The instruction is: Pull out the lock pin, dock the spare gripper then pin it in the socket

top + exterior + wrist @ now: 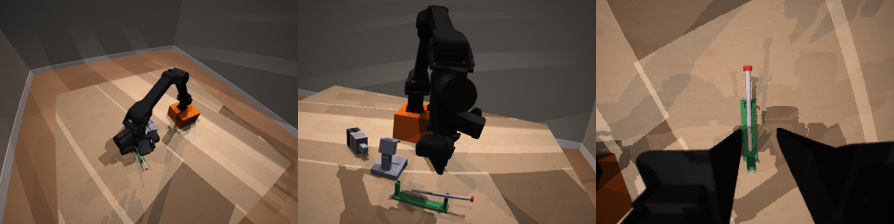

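The lock pin (144, 163) (458, 196) (748, 90), a pale rod with a red head, lies along the green rack (421, 201) (744, 117). Its red-head end juts past one post; its plain end stops short of the other, and what bears that end is unclear. The grey mount (387, 147) stands behind the rack, its socket without the pin or the spare gripper. The spare gripper (357, 141) lies left of the mount, its spigot facing right. My gripper (439, 171) (759, 132) is partly open and empty above the rack; in the wrist view the pin's plain end shows between the fingertips.
The orange block (184, 121) (407, 126) under the arm's base stands behind the mount and rack. In the top view the arm hides the spare gripper and part of the mount. Dark shadows fall across the table top (85, 114).
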Controlling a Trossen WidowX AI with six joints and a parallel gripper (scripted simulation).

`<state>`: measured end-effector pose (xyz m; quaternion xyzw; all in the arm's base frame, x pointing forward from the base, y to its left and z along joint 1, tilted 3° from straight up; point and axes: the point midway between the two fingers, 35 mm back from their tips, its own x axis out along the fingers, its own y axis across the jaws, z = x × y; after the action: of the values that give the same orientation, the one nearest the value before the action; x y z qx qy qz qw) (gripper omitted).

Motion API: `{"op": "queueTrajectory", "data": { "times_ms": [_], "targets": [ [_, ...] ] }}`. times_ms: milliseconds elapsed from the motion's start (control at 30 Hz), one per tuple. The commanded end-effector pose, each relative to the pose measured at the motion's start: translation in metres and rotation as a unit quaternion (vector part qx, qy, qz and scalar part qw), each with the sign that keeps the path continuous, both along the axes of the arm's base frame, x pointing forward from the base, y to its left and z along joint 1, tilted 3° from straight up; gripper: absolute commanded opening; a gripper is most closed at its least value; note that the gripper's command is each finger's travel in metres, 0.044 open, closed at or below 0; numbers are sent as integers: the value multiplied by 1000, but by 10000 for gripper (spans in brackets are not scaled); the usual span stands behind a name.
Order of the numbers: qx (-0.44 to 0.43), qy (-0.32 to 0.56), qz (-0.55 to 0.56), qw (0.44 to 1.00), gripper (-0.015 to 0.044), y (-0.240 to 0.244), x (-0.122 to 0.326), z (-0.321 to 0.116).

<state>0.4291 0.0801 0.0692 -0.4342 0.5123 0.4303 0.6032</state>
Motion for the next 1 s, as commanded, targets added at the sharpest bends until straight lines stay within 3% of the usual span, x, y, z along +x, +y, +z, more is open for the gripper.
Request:
{"op": "queueTrajectory", "data": {
  "times_ms": [0,967],
  "targets": [
    [-5,11,1,1000,180,-4,-3,-37],
    [-5,11,1,1000,180,-4,0,-78]
  ]
}}
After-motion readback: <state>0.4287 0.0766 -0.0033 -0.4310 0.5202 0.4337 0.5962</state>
